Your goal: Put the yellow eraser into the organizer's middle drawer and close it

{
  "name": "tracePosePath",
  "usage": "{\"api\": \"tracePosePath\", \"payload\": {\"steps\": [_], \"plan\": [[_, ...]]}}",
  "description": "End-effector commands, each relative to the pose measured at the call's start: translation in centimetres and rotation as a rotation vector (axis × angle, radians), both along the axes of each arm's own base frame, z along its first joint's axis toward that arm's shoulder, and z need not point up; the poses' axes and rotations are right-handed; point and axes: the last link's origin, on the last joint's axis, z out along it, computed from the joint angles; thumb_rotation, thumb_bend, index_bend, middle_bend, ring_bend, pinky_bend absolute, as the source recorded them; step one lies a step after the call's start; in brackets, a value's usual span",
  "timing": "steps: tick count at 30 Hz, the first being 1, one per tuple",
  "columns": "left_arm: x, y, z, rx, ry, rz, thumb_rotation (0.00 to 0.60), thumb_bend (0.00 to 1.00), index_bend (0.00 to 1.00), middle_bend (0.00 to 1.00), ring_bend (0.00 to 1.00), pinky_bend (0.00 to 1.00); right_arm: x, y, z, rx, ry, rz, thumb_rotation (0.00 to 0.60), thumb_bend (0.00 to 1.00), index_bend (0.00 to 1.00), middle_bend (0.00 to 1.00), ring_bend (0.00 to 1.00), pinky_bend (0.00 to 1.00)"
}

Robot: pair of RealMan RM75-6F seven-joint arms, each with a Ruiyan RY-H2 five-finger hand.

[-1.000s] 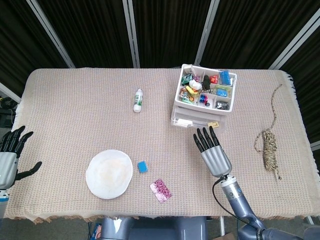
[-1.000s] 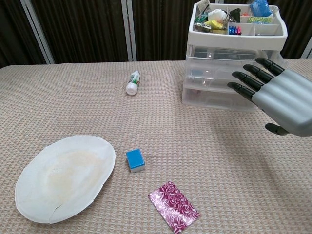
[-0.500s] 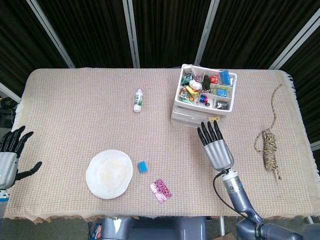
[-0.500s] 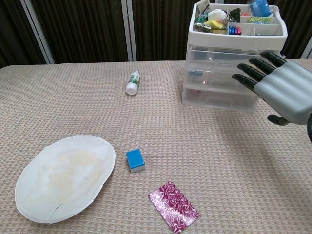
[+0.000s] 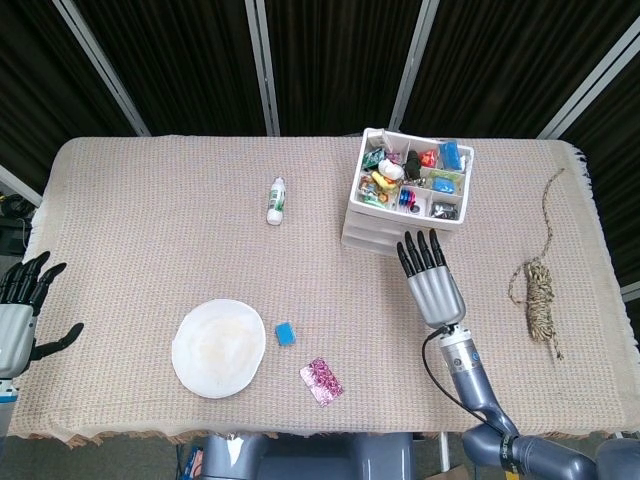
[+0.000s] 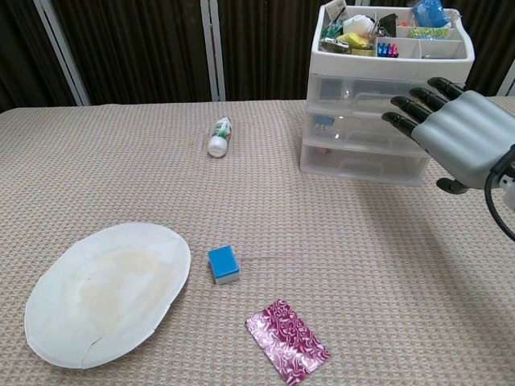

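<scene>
The white organizer (image 5: pixel 398 222) (image 6: pixel 386 121) stands at the back right of the table, its three clear drawers flush with the frame. The middle drawer (image 6: pixel 354 127) sits pushed in. The yellow eraser does not show in either view. My right hand (image 5: pixel 432 285) (image 6: pixel 460 138) is stretched flat, holding nothing, with its fingertips (image 6: pixel 396 121) at the front of the middle drawer. At the table's left edge my left hand (image 5: pixel 20 312) hangs with its fingers spread and nothing in it; only the head view shows it.
A white bottle (image 5: pixel 276 200) (image 6: pixel 219 137) lies left of the organizer. A paper plate (image 5: pixel 218 347) (image 6: pixel 105 289), a blue block (image 5: pixel 284 333) (image 6: pixel 223 264) and a magenta packet (image 5: pixel 321 381) (image 6: pixel 287 340) lie near the front. A twine bundle (image 5: pixel 537 295) lies at the right.
The middle drawer, open a second ago with the eraser inside, has slid in flush. My right hand moved forward with it. The left hand stayed still.
</scene>
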Motion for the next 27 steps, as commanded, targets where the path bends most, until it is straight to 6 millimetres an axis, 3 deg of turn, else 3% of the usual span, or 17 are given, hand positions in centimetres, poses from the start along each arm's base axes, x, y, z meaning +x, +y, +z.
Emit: {"api": "tracePosePath", "payload": {"steps": [1,9,15,27], "plan": [[0.0,0.0,0.0,0.0,0.0,0.0,0.6,0.25,0.12,0.0,0.0,0.0,0.0,-0.3,0.0,-0.005,0.0,-0.011,0.6,0.13,0.07,0.0,0.0,0.0],[0.0,0.0,0.0,-0.001,0.0,0.0,0.6,0.25,0.12,0.0,0.0,0.0,-0.1,-0.3,0.0,-0.008,0.003,-0.016,0.6,0.13,0.08,0.0,0.0,0.0],[0.0,0.0,0.0,-0.001,0.001,0.0,0.6,0.25,0.12,0.0,0.0,0.0,0.1,1.1,0.6,-0.004,-0.036,0.009,0.6,0.13,0.08,0.0,0.0,0.0],[0.0,0.0,0.0,-0.002,0.007,-0.004,0.6,0.25,0.13,0.0,0.0,0.0,0.2,4.2,6.6,0.023,-0.422,-0.028,0.6,0.1,0.07,0.0,0.0,0.0]]}}
